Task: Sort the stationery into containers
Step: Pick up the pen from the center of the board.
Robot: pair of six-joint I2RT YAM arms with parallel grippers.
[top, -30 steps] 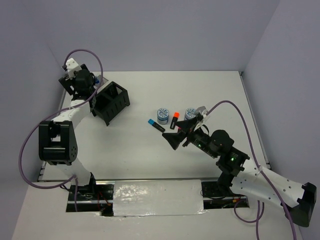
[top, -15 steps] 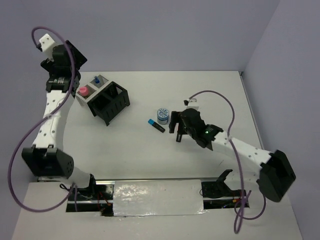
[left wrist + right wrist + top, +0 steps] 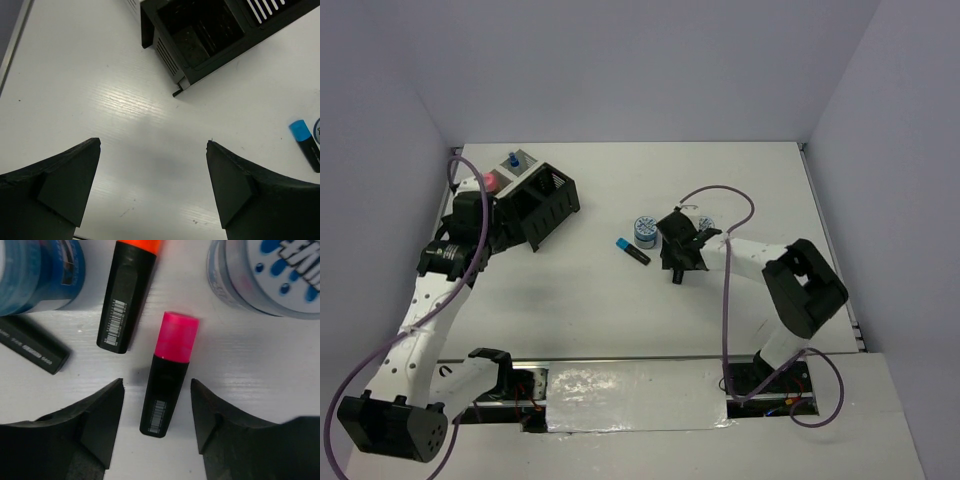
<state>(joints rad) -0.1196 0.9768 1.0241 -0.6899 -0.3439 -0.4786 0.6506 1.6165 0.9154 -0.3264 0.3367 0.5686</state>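
Pink marker (image 3: 169, 374) lies flat on the tabletop (image 3: 260, 370) inside the right claw (image 3: 156, 384), which is spread wide apart, ready to pinch it.

The mesh organiser (image 3: 545, 205) stands at the desk's (image 3: 620, 310) back left, two small cups (image 3: 517, 163) at its left side, while mid-desk one marker (image 3: 167, 375) lies between the right gripper's (image 3: 156, 390) fingers (image 3: 90, 425), two more markers (image 3: 127, 295) to its left and a tin (image 3: 270, 275) beyond on either side.

Probably a lab: bare walls (image 3: 620, 70) enclose white table (image 3: 740, 180).
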